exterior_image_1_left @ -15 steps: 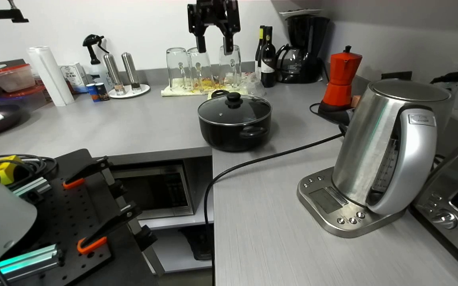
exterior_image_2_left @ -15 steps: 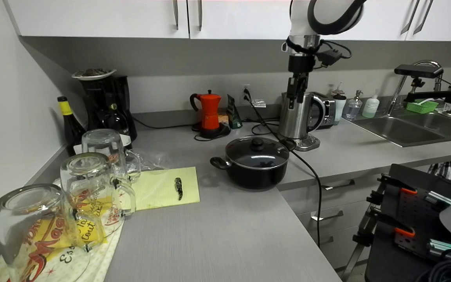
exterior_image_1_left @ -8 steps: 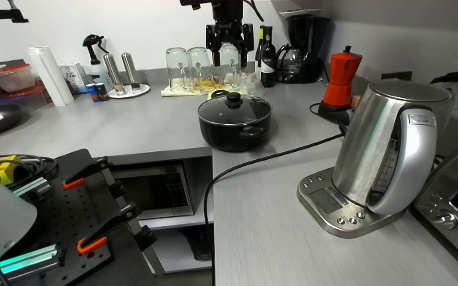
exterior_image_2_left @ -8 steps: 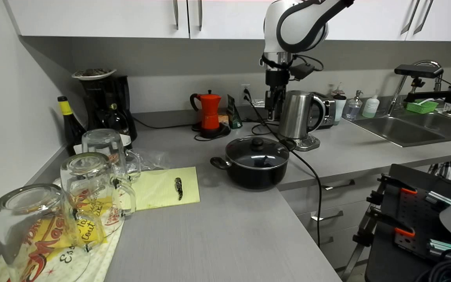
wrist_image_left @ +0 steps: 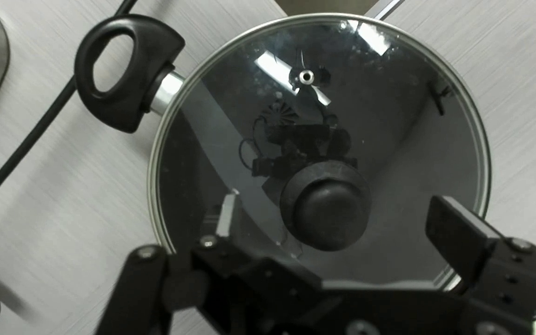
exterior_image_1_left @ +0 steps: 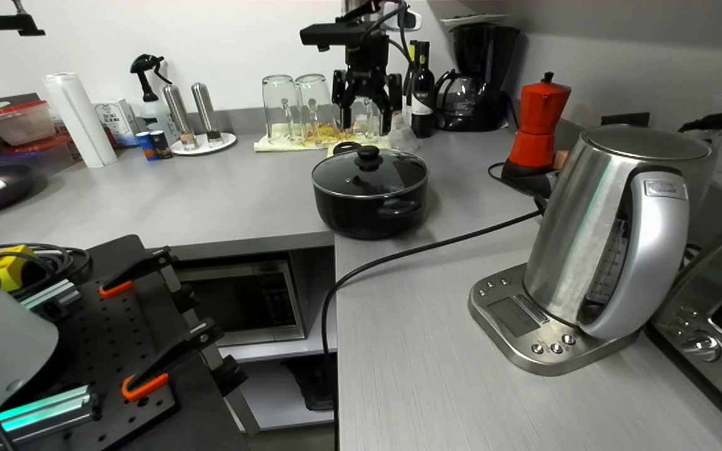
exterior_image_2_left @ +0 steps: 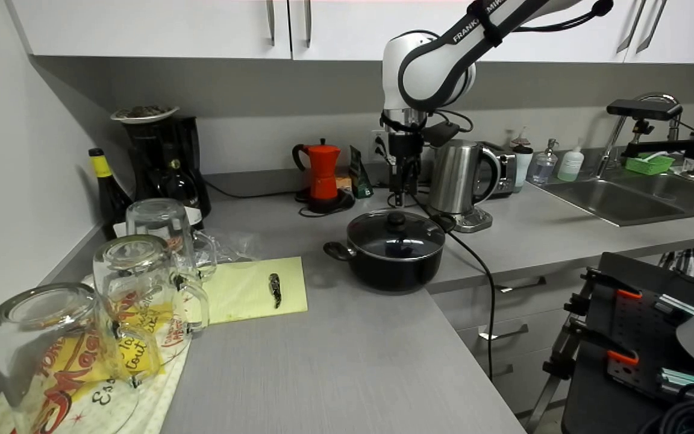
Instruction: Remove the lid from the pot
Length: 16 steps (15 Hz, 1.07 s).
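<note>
The black pot [exterior_image_1_left: 361,216] stands on the counter corner; it shows in both exterior views [exterior_image_2_left: 392,277]. The dark glass lid [exterior_image_1_left: 339,178] with a metal rim sits on it, also in an exterior view [exterior_image_2_left: 377,241]. The lid fills most of the wrist view [wrist_image_left: 403,139]. Its black knob [wrist_image_left: 331,214] is between my open fingers there, with space on both sides. My gripper [wrist_image_left: 334,204] is open and empty, pointing down. In both exterior views the gripper [exterior_image_1_left: 366,125] hangs above the knob [exterior_image_1_left: 368,160], apart from it [exterior_image_2_left: 400,202].
A steel kettle [exterior_image_1_left: 586,238] stands on its base near the pot. A black cord [exterior_image_1_left: 423,245] runs close beside the pot. A red moka pot [exterior_image_2_left: 323,172] and glass mugs [exterior_image_2_left: 142,277] stand farther off. A yellow pad [exterior_image_2_left: 244,289] lies beyond one pot handle.
My gripper has moved down and across to a place over the pot, rightward in an exterior view and leftward in an exterior view. It stays open. The pot and lid have not moved.
</note>
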Each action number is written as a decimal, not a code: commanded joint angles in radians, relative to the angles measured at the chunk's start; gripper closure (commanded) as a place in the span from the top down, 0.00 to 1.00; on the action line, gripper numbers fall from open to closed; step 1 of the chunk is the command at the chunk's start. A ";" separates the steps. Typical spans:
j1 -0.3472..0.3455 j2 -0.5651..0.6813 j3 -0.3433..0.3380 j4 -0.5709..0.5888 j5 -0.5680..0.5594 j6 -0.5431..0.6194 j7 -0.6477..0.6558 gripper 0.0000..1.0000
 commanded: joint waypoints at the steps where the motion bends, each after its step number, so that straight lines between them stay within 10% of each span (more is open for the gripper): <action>1: 0.004 0.067 0.005 0.070 0.004 -0.037 -0.024 1.00; 14: 0.010 0.151 0.015 0.141 -0.004 -0.070 -0.066 1.00; 15: 0.009 0.153 0.016 0.143 -0.003 -0.069 -0.071 0.75; 16: 0.008 0.156 0.018 0.146 -0.002 -0.069 -0.076 0.72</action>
